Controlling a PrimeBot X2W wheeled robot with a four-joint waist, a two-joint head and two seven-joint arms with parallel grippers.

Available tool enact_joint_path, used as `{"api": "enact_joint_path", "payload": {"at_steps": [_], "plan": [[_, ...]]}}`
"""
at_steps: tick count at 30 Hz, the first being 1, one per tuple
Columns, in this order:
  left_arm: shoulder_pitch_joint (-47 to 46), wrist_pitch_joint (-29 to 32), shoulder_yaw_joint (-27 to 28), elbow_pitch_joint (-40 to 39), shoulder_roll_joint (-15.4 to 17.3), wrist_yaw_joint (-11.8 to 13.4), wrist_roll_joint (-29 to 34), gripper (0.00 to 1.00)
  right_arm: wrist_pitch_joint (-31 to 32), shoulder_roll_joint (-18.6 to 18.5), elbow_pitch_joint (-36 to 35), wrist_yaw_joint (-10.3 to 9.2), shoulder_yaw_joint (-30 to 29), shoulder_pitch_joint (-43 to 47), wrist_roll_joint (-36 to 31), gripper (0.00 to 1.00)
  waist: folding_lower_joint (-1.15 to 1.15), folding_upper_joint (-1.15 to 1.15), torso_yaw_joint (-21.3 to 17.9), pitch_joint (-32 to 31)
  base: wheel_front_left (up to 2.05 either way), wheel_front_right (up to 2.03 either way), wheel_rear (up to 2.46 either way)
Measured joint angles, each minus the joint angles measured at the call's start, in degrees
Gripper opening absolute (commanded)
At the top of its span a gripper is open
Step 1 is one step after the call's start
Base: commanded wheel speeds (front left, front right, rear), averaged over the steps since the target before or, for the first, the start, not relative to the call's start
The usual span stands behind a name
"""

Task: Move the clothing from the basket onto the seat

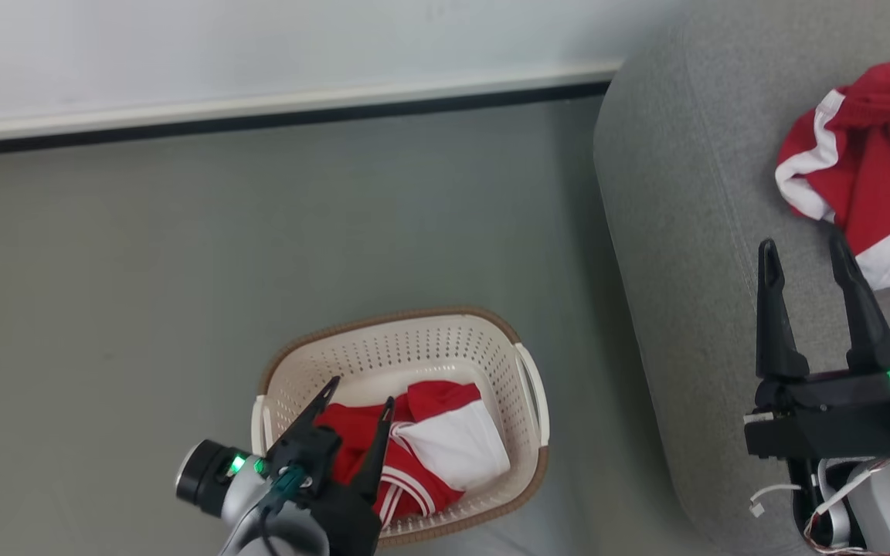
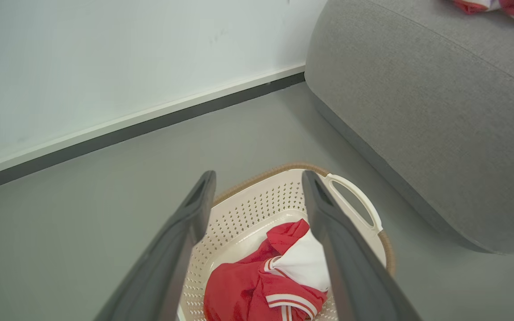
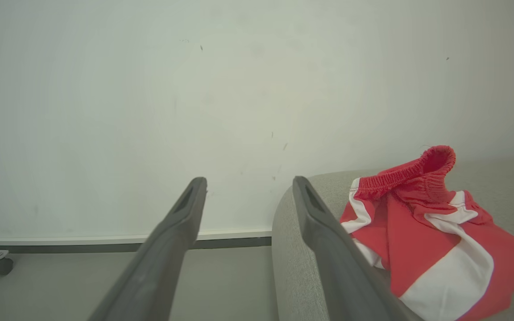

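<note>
Above basket [image 1: 414, 347], left end effector [image 1: 361, 391] spread, empty.

Bare grey floor [image 1: 182, 270]; far behind, white wall [image 1: 259, 46] with dark skirting strip [image 1: 259, 122]; small caster wheel [image 3: 0, 266] left.

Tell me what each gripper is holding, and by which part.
Nothing is held. The left gripper stands open over the red-and-white garment in the cream perforated plastic basket; the right gripper stands open over the grey fabric sofa, beside a second garment.
</note>
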Motion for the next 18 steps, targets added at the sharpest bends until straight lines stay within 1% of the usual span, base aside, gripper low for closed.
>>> {"api": "enact_joint_path", "payload": {"at_steps": [4,6,11,18], "plan": [[-3.96,1.45,-1.78,4.57,-1.29,-0.79,1.53,1.0,0.01,-0.18,-1.27,0.0,-0.07,-2.35,-0.49,1.0,0.0,0.0,-0.89,3.35,0.0,0.0,0.0],[-5.67,2.24,-2.57,6.9,-1.63,-0.79,2.32,1.0,0.02,-0.34,-2.14,0.0,-0.08,-3.78,-1.0,1.0,0.0,0.0,-1.31,5.05,0.0,0.0,0.0],[-9.25,3.66,-3.97,12.05,-1.87,-0.82,4.36,1.0,0.1,-0.44,-4.45,0.0,-0.03,-7.25,-1.96,1.0,0.0,0.0,-2.31,9.32,0.0,0.0,0.0],[-14.47,5.38,-4.61,18.01,-2.1,-0.77,5.7,1.0,0.53,-0.57,-6.9,0.0,-0.21,-10.82,-2.56,1.0,0.0,0.01,-3.41,15.4,0.0,0.0,0.0]]}}
